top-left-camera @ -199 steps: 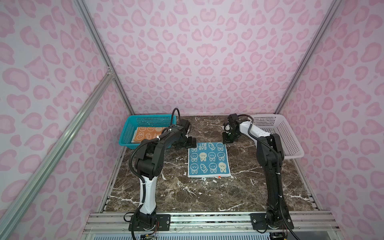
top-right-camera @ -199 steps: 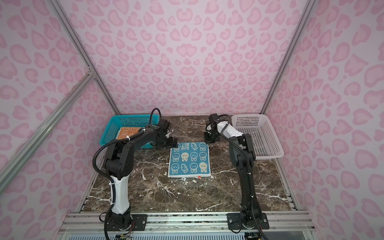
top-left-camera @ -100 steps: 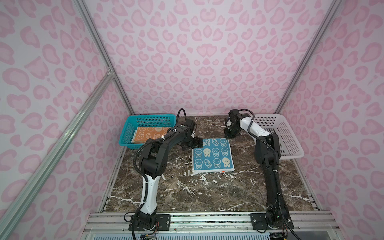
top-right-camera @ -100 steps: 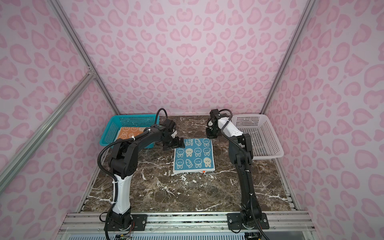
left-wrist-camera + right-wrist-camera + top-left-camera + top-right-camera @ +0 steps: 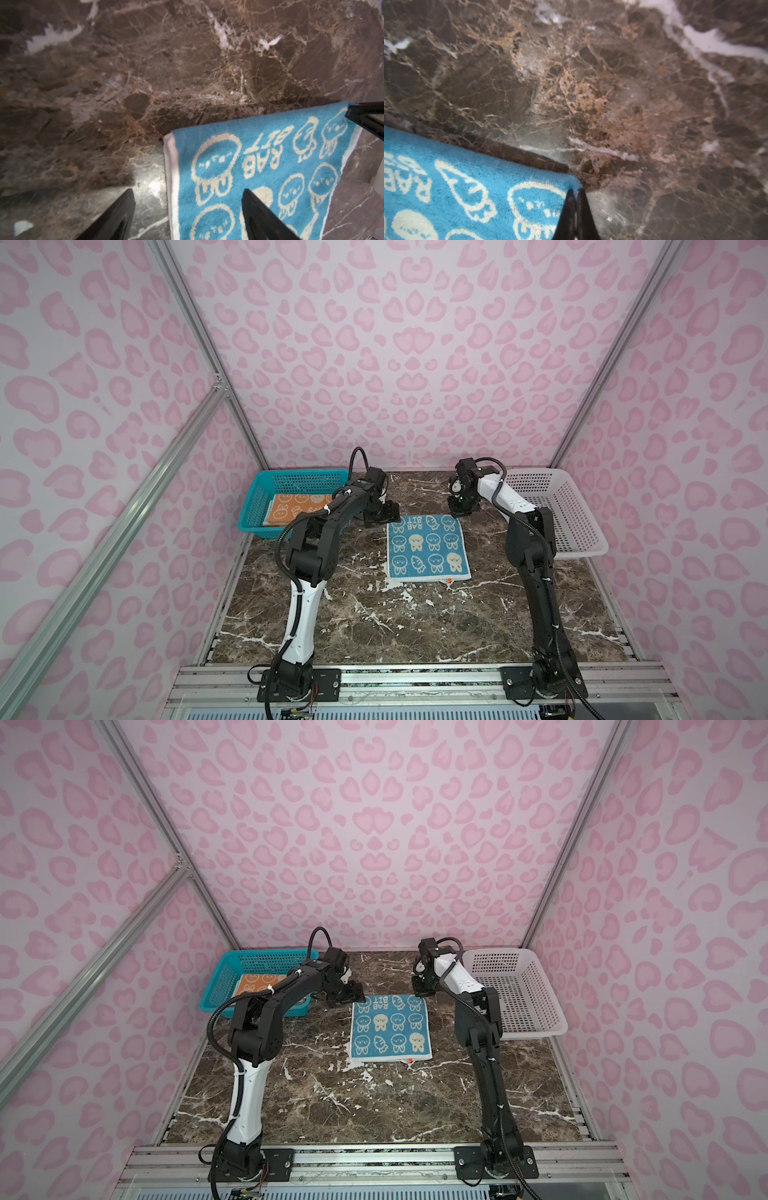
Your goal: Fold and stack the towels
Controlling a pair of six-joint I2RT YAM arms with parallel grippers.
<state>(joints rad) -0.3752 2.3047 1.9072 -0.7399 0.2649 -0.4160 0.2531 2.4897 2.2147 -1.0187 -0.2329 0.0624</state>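
Blue terry towel with cream rabbit faces point(image 5: 428, 547), folded into a neat layered rectangle on the brown marble counter point(image 5: 415, 622), its far edge a fold. Right gripper point(image 5: 576, 193) pinched fully shut on one far corner, apparently securing it for the lift. Left gripper point(image 5: 187, 192) parted wide and straddling the other far corner, one finger over bare counter, the other above the cloth, nothing caught yet. Probably there for a matching pinch and a level lift of both corners. Orange rabbit-face towel point(image 5: 297, 506) off to the left gripper's outer side, inside the teal perforated plastic basket point(image 5: 291, 477), already folded and probably done.
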